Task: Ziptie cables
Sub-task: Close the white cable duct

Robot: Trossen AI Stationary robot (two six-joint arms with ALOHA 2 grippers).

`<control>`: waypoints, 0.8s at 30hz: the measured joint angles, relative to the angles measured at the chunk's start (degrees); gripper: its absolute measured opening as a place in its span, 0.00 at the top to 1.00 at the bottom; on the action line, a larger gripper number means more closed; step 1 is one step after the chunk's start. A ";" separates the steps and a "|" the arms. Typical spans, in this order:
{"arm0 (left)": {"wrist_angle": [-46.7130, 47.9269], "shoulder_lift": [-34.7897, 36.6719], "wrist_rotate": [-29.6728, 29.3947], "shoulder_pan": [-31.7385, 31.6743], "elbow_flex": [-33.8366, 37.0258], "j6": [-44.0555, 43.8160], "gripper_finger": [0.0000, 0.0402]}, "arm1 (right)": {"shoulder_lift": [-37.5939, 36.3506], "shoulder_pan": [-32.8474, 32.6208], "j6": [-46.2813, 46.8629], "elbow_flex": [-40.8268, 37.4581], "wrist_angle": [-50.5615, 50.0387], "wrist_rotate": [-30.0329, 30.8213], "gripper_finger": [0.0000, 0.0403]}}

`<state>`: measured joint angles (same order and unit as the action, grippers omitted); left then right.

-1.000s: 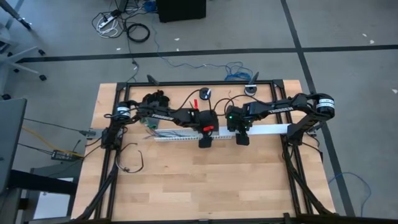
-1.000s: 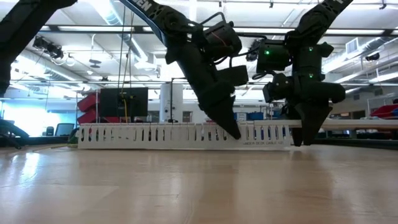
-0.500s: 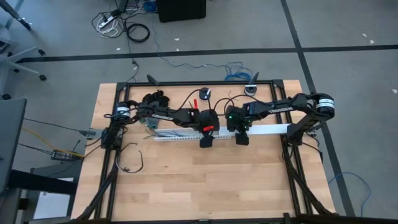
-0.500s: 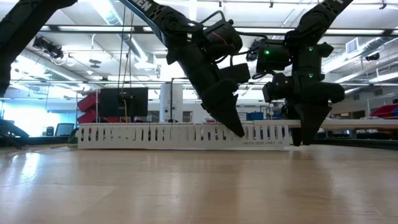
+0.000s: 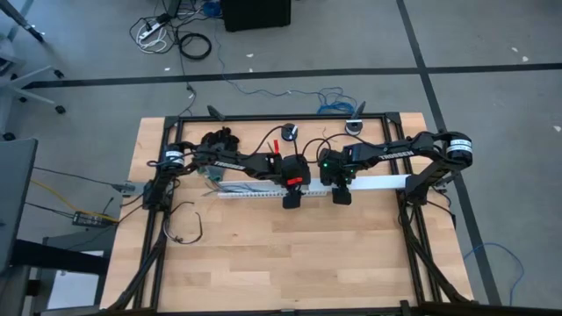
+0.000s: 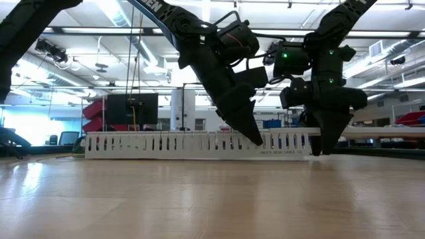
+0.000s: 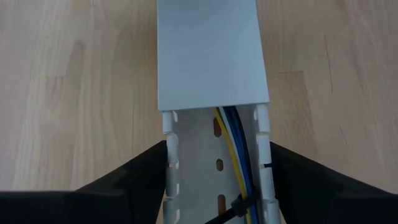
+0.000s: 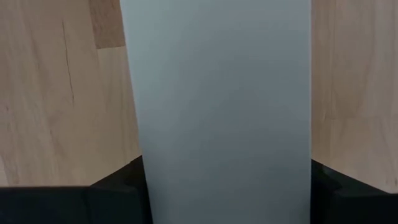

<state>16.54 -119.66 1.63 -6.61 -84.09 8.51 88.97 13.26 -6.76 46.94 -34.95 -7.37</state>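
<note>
L gripper [image 7: 214, 186] astride slotted duct [image 7: 214, 174], touching | R gripper [image 8: 217, 186] clamps duct cover [image 8: 217, 93] | duct print unreadable

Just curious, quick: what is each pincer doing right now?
Left pincer: around the slotted duct; grip cannot be told.
Right pincer: closed on the duct's white cover.

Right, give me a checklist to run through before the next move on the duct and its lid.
1. Left gripper straddles the slotted duct, a finger outside each wall: ok.
2. Right gripper straddles the lid: ok.
3. Cables lie inside the duct, running under the lid's edge: ok.
4. Black zip tie sits around the cables: ok.
5. Lid covers the whole duct: not ok, the stretch at the left gripper is open.
6. Left fingers pressing the duct walls: cannot tell.
</note>
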 joint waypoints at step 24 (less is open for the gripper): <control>-3.55 0.00 -0.02 -0.02 0.09 -0.96 0.37 | -0.02 0.02 -0.41 0.00 1.44 -0.62 0.44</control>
<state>12.99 -119.66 1.61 -6.63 -84.01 7.55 88.95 13.28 -7.17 46.94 -33.50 -7.99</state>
